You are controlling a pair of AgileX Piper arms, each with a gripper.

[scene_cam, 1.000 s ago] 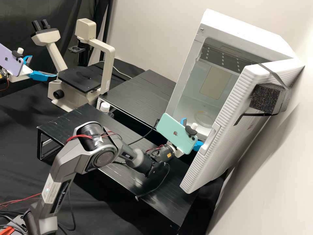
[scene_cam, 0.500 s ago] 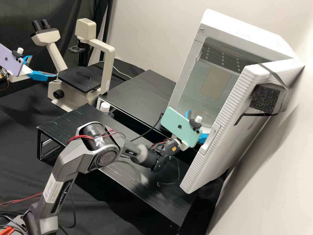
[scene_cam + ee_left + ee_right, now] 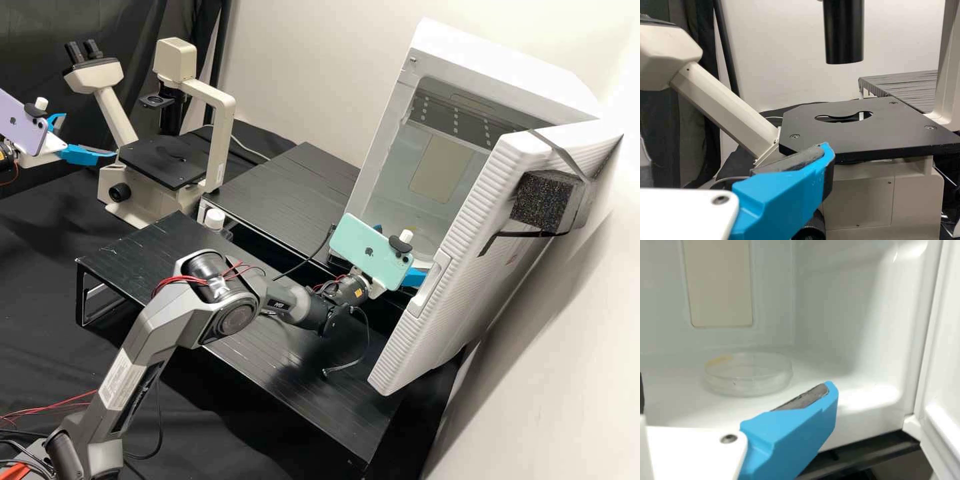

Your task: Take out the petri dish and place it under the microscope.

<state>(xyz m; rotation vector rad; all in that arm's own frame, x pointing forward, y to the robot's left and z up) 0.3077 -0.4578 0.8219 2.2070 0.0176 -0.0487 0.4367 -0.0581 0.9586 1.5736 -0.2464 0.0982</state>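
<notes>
"Spotting the petri dish point(image 3: 747, 380) anywhere?"
"Yes, flat on the floor of the white cabinet point(image 3: 507, 67)."
"What about the right gripper point(image 3: 415, 277)?"
"At the cabinet's mouth, near the dish, with fingers set apart."
"And the left gripper point(image 3: 90, 135)?"
"Also with fingers parted, just beside the microscope point(image 3: 115, 113)."

Clear petri dish point(image 3: 748, 376) flat inside white cabinet point(image 3: 497, 67); cream microscope point(image 3: 163, 160) upright

The left hand point(image 3: 89, 135) is open, the right hand point(image 3: 410, 252) (likewise) spread.
</notes>
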